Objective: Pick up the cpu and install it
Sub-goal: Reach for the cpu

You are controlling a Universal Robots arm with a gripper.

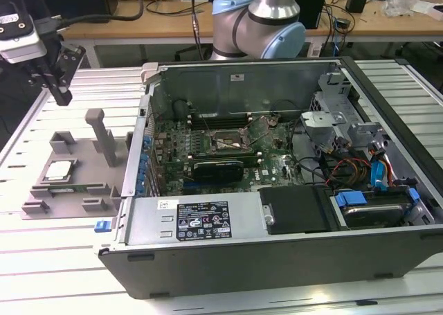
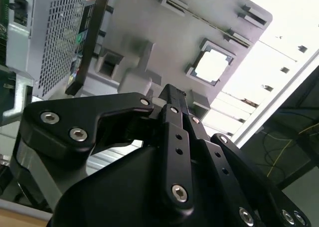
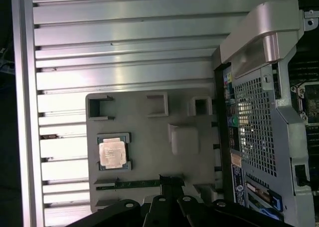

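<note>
**A:** Gripper status?

**B:** Gripper is far on the exterior view's left, up in the air over the grey tray. In both wrist views the fingertips sit pressed together, no gap btw them. Closed, holding nothing, touching nothing.

**A:** The cpu?

**B:** The cpu lies flat in a square recess of the tray, silvery metal top up. It's square, so no long axis to report. Its edges run parallel w/ the recess walls and the tray edges. In the first wrist view the cpu sits seated in that recess, pale rim visible.

**A:** Position vs. gripper?

**B:** In the exterior view the cpu is below the gripper, well apart, no contact. In the second wrist view the cpu lies beyond the fingertips and off to one side, not in line w/ them.

**A:** Further right?

**B:** Just beside the tray stands the open computer case on the slatted table. The dark socket is on the board inside, well apart from the cpu.
</note>
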